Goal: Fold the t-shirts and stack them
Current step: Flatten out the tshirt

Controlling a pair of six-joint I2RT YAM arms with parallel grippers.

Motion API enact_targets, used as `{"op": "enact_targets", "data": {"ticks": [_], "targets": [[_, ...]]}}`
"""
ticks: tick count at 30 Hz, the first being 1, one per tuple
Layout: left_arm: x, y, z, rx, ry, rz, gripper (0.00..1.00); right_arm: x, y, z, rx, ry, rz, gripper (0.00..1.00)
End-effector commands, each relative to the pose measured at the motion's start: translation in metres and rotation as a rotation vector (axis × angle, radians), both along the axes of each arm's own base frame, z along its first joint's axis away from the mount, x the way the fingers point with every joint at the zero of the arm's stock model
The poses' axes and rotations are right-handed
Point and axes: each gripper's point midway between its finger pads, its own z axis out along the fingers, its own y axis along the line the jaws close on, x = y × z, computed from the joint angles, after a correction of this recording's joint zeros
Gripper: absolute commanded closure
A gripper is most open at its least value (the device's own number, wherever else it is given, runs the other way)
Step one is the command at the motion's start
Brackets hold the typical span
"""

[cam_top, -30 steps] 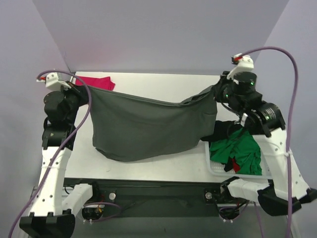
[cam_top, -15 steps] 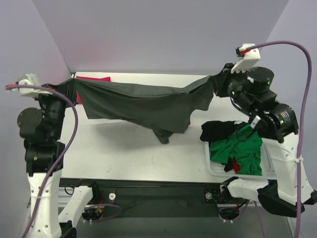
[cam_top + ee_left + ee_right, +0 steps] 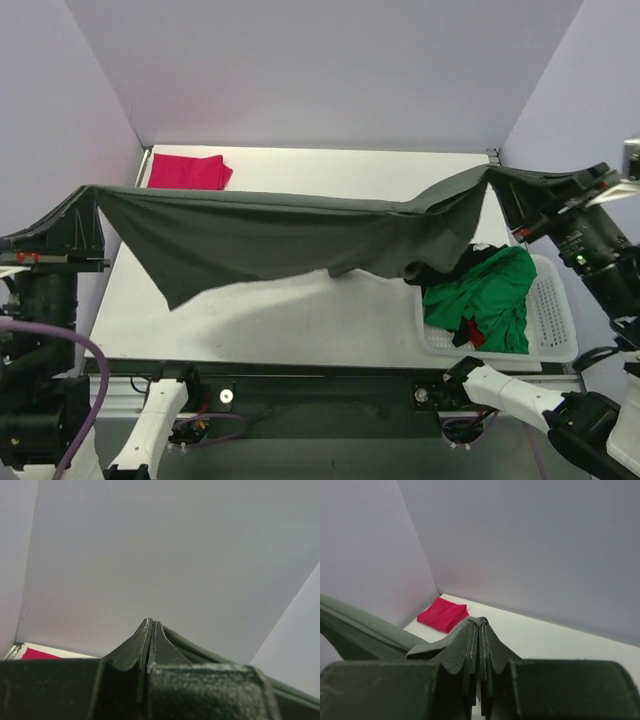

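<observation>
A dark grey-green t-shirt (image 3: 260, 235) hangs stretched wide above the table, held at both ends. My left gripper (image 3: 88, 200) is shut on its left corner, and my right gripper (image 3: 497, 180) is shut on its right corner. In the left wrist view the left gripper (image 3: 150, 625) pinches a cloth edge (image 3: 200, 652). In the right wrist view the right gripper (image 3: 480, 622) clamps bunched hems. A folded magenta-red t-shirt (image 3: 188, 171) (image 3: 442, 614) lies at the table's far left. A bright green t-shirt (image 3: 485, 300) and a black t-shirt (image 3: 440, 268) lie crumpled in the basket.
The white plastic basket (image 3: 555, 320) stands at the table's near right. Lilac walls enclose the table on the left, the back and the right. The held shirt's lower edge hangs over the middle of the table (image 3: 300, 320).
Both arms have swung outward and up. The grey-green shirt, sagging low a second ago, is now pulled wide and nearly taut, clear of the table.
</observation>
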Motion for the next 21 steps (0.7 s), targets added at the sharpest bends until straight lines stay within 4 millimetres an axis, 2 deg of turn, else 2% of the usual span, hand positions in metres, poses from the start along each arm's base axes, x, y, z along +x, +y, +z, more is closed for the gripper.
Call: {"op": "enact_targets", "data": {"ticks": [1,4,6,7,8,9,10,12,13,16,17,18,19,20,21], "targets": [[-0.013,0.016,0.004,0.000,0.018,0.095,1.00,-0.004,-0.001,0.026,0.009,-0.080,0.011,1.00],[-0.016,0.028,0.008,-0.012,0.008,0.157,1.00,-0.006,0.005,0.042,0.015,-0.113,0.040,1.00],[-0.007,0.031,0.008,-0.020,0.009,0.172,1.00,0.007,0.014,0.042,-0.002,-0.100,0.041,1.00],[0.005,0.031,0.000,-0.021,0.034,0.172,1.00,0.011,0.016,0.045,-0.002,-0.104,0.037,1.00],[0.014,0.031,-0.004,-0.023,0.048,0.170,1.00,0.026,0.023,0.041,-0.016,-0.085,0.019,1.00],[0.030,0.030,-0.008,-0.024,0.063,0.168,1.00,0.034,0.028,0.039,-0.024,-0.077,0.019,1.00],[0.051,0.030,-0.025,-0.029,0.112,0.164,1.00,0.046,0.029,0.033,-0.034,-0.059,-0.017,1.00],[0.089,0.029,-0.047,-0.037,0.172,0.163,1.00,0.077,0.039,0.019,-0.064,-0.021,-0.072,1.00],[0.110,0.030,-0.073,-0.042,0.240,0.169,1.00,0.099,0.049,0.000,-0.101,0.023,-0.092,1.00],[0.156,0.036,-0.113,-0.067,0.323,0.201,1.00,0.141,0.052,-0.025,-0.109,0.080,-0.166,1.00],[0.171,0.037,-0.137,-0.067,0.369,0.209,1.00,0.166,0.060,-0.045,-0.117,0.123,-0.176,1.00],[0.192,0.042,-0.156,-0.073,0.413,0.238,1.00,0.183,0.056,-0.056,-0.101,0.157,-0.197,1.00],[0.202,0.045,-0.171,-0.074,0.446,0.254,1.00,0.198,0.059,-0.067,-0.099,0.185,-0.202,1.00],[0.215,0.047,-0.190,-0.070,0.485,0.270,1.00,0.225,0.068,-0.092,-0.120,0.237,-0.207,1.00],[0.233,0.048,-0.216,-0.064,0.550,0.280,1.00,0.239,0.072,-0.100,-0.124,0.256,-0.207,1.00]]}}
